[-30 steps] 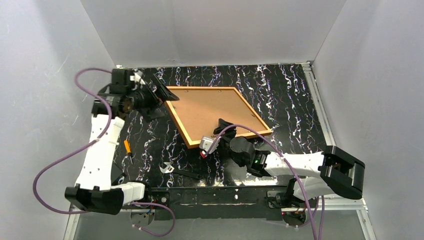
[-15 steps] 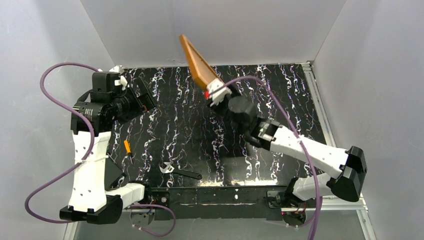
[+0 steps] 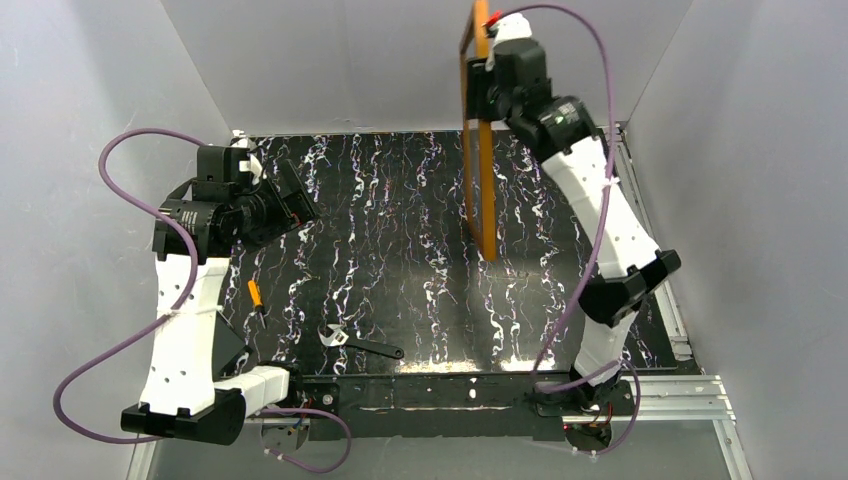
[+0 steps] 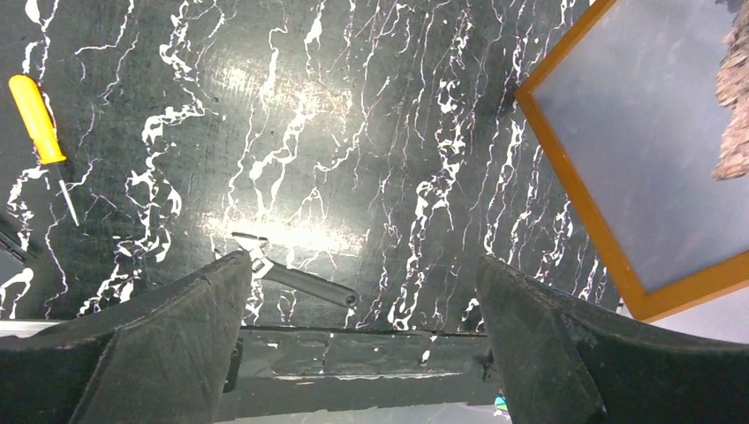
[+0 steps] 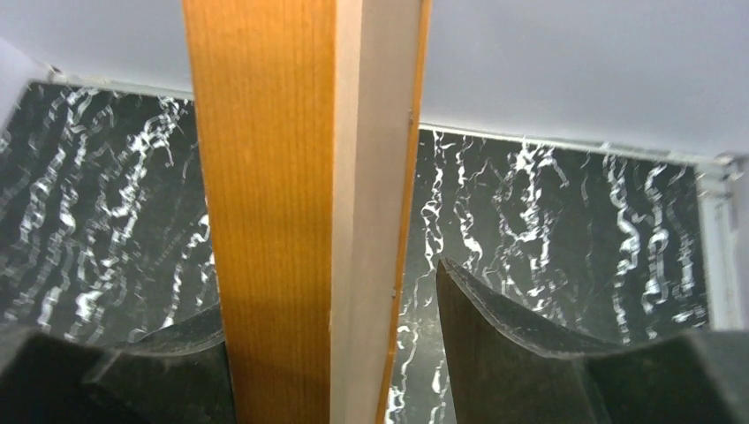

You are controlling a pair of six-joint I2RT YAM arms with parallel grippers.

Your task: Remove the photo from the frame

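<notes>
My right gripper (image 3: pixel 482 80) is raised high at the back and shut on the upper edge of the orange-brown frame (image 3: pixel 484 180). The frame hangs edge-on below it, over the table's back middle. In the right wrist view the frame's wooden edge (image 5: pixel 265 177) fills the space between the fingers of the gripper (image 5: pixel 327 291). The left wrist view shows the frame's front (image 4: pixel 578 203) with the photo (image 4: pixel 636 150) in it, grey sky and a bit of brown mountain. My left gripper (image 3: pixel 298 202) is open and empty at the back left (image 4: pixel 364 261).
A grey adjustable wrench (image 3: pixel 360 344) lies near the front edge and also shows in the left wrist view (image 4: pixel 296 278). An orange-handled screwdriver (image 3: pixel 255 294) lies at the front left (image 4: pixel 37 119). Grey walls close in the black marbled table (image 3: pixel 400 260).
The right arm has lifted the frame off the table and swung it up to hang edge-on at the back. The left gripper has drawn back from the frame's corner to the left.
</notes>
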